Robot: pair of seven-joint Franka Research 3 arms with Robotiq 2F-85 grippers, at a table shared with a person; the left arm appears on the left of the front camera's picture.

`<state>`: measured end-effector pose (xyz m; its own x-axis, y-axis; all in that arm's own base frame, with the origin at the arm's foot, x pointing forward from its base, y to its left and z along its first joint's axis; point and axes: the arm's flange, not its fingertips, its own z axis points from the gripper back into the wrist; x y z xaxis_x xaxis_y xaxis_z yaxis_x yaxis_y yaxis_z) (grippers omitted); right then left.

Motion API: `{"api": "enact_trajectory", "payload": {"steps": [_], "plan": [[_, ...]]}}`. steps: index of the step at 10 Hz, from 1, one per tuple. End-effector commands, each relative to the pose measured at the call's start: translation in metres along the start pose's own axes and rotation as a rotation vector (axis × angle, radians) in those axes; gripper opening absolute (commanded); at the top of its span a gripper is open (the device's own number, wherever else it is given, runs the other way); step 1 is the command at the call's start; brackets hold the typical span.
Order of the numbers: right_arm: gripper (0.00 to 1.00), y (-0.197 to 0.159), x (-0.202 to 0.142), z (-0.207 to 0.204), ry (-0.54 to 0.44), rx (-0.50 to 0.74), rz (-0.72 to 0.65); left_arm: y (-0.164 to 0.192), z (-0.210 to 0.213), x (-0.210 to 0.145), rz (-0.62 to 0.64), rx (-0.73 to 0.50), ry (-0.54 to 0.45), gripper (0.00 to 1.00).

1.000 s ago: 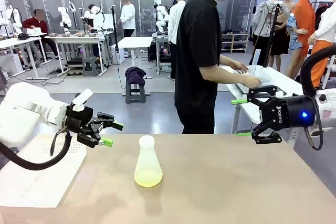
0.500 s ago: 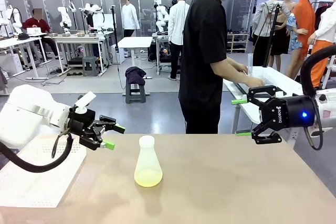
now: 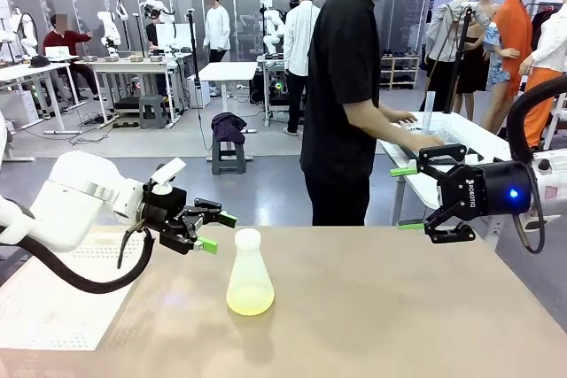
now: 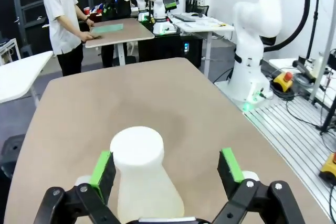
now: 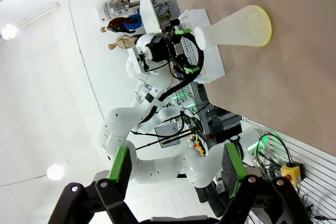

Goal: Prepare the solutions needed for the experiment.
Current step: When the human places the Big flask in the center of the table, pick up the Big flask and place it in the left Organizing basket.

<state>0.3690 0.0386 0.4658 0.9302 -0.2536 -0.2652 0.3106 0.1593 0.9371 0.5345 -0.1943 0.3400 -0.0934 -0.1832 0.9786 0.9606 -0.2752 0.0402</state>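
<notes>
Since the earlier frames, we note that the left claw (image 3: 213,232) has travelled rightward along the surface (image 3: 381,307) toward the flask (image 3: 249,273); the right claw (image 3: 410,198) has not shifted. At far left we see a white perforated mat (image 3: 62,294) lying on the surface beneath the left arm. The left claw stands wide — its green pads (image 3: 207,244) are just beside the flask neck, at neck height, and do not touch it. From the left wrist view, the flask's white mouth (image 4: 136,145) sits between the two open fingers, nearer the left-hand pad (image 4: 101,168) in that picture.

Near the middle of the surface the flask stands upright, a translucent conical vessel. The solutions (image 3: 249,301) show as a pale yellow-green band at its base.

At right, the right claw hangs above the far right edge of the surface, well apart from the flask — jaws wide, nothing between them. Beyond the surface a person (image 3: 345,95) in a black shirt stands side-on, hands at a neighbouring white table (image 3: 461,139).
</notes>
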Motion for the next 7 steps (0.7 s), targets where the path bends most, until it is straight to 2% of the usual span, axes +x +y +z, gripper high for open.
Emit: {"api": "enact_trajectory", "payload": {"steps": [1, 7], "plan": [[0.87, 0.002, -0.001, 0.000, -0.005, 0.013, -0.006, 0.008, 0.000, -0.009, 0.043, 0.005, -0.032, 1.00], [0.87, 0.002, -0.001, 0.000, -0.005, 0.013, -0.006, 0.032, -0.026, -0.044, 0.043, -0.071, -0.075, 1.00]]}}
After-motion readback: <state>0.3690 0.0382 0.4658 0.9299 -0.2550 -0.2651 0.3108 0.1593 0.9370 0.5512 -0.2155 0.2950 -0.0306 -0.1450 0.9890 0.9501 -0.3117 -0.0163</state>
